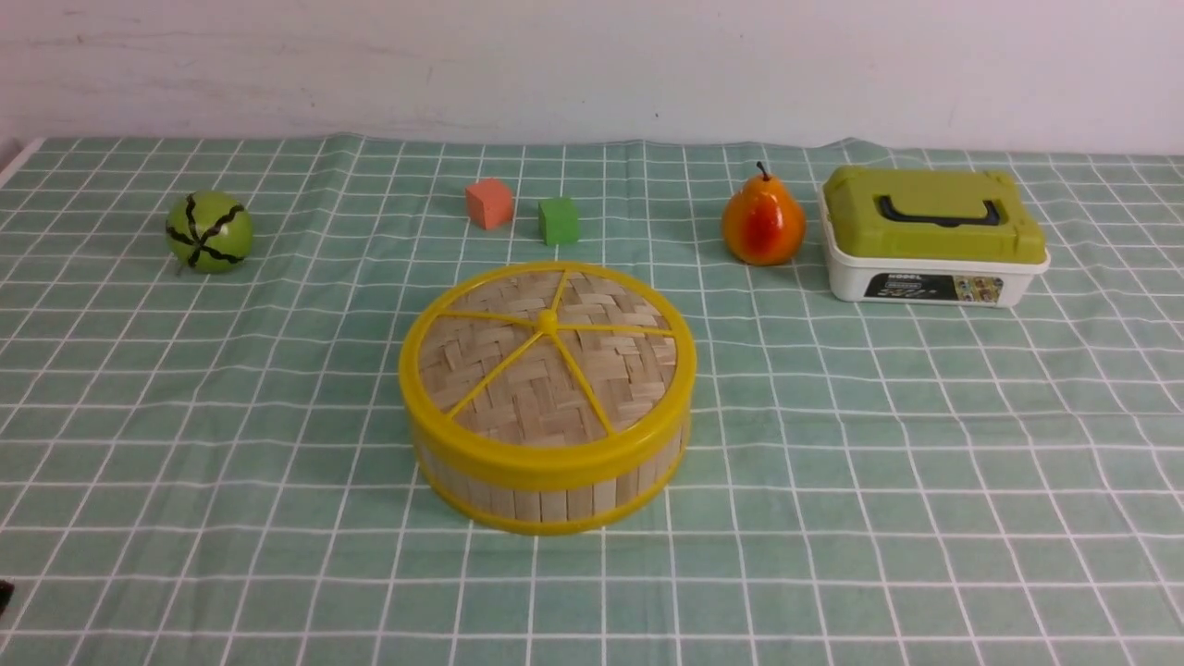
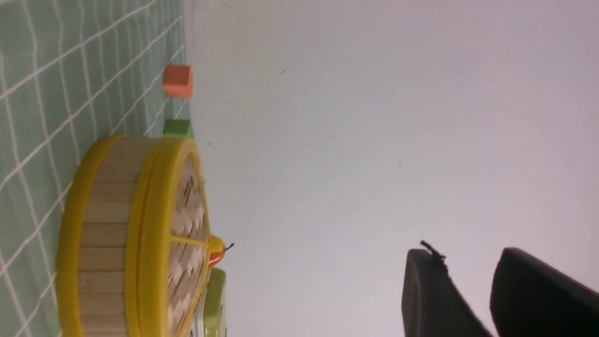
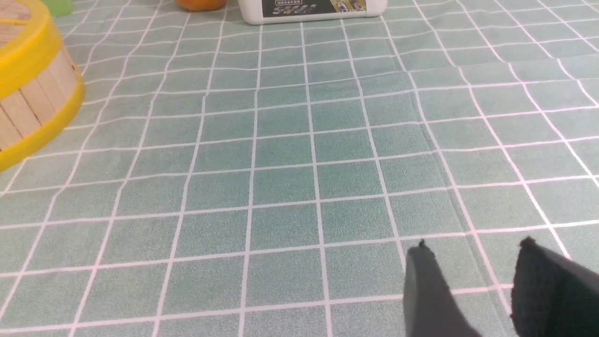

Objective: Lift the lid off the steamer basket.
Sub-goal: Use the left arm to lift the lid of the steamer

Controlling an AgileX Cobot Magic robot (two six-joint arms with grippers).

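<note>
Sitting near the middle of your green-and-white checked tablecloth point(image 1: 832, 462) is the low round steamer basket point(image 1: 555, 495), its wall of upright bamboo slats set between yellow plastic rims. The flat woven-bamboo lid point(image 1: 546, 356), with its thick yellow rim and yellow spokes meeting at a central knob, is on top, rim on rim and level, so the basket is closed. Behind it you have a small orange cube point(image 1: 489, 203) just beside a small green cube point(image 1: 559, 221). Far off on the left lies a glossy green ball point(image 1: 209, 231) with dark wavy stripes. To the right rear, an orange-yellow pear point(image 1: 762, 225) stands upright just beside a white box point(image 1: 925, 277) of rectangular plastic, shut under its olive-green box lid point(image 1: 934, 217) with a dark handle. Your left gripper point(image 2: 468, 262) has its two dark fingers spread with nothing between them, and the pale wall point(image 2: 374, 117) shows through the gap; it is well apart from the basket. Your right gripper point(image 3: 475, 252) hangs over bare cloth, fingers likewise parted and holding nothing, with the basket well off to one side.
</note>
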